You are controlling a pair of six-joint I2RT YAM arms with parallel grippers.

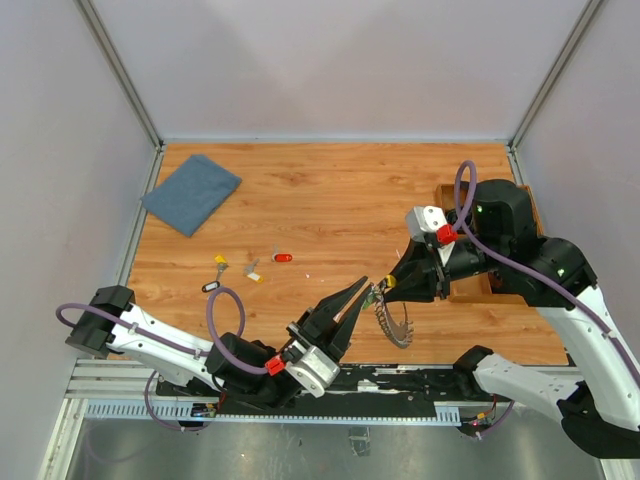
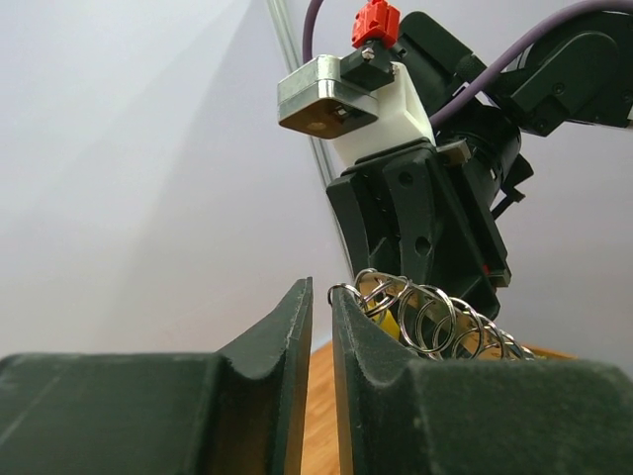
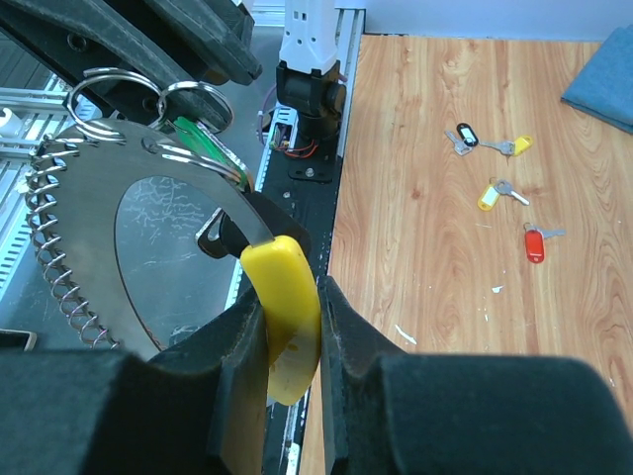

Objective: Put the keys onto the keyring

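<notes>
Your right gripper [image 3: 294, 302] clamps the keyring [image 3: 99, 198] by its yellow tag [image 3: 282, 267]; your left gripper [image 2: 321, 292], jaws nearly together, noses alongside, hold unclear.

Nothing readable in view
You can read no lettering on the yellow tag [image 3: 284, 322] or the keys [image 3: 492, 193]: plain, or too small.

Wooden table [image 1: 330, 190], blue cloth [image 1: 191, 192], loose keys [image 1: 283, 257]
</notes>
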